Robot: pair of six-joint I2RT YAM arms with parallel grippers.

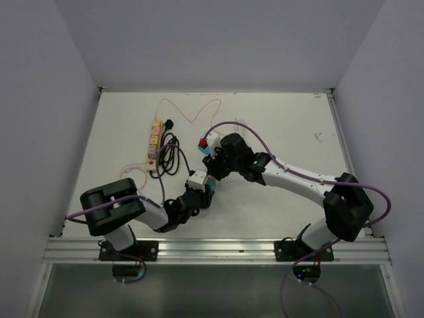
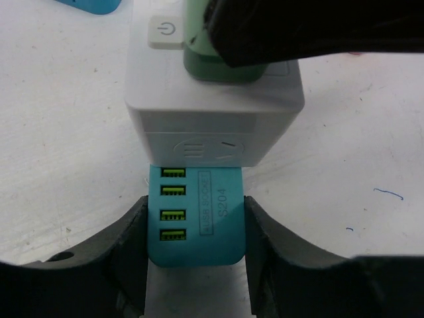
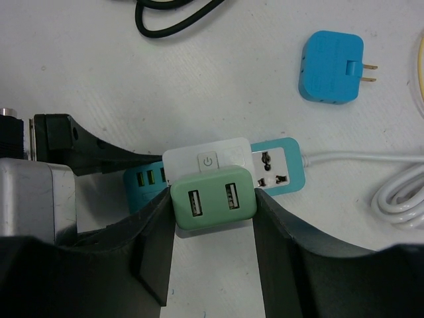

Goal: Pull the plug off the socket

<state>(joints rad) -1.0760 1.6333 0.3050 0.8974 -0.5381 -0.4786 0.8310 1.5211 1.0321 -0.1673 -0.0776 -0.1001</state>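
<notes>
Left wrist view: the left gripper (image 2: 196, 225) clamps the near end of the teal socket strip (image 2: 222, 199). The strip's long axis runs straight away from the jaws, with the white adapter (image 2: 212, 126) seated on it just beyond. The green plug (image 3: 213, 195) stands on that adapter's top face, so it likely comes off upward, square to the strip. The right gripper (image 3: 212, 215) comes from the far side, its arm stretched across the table, jaws clenched on the plug's two sides.
</notes>
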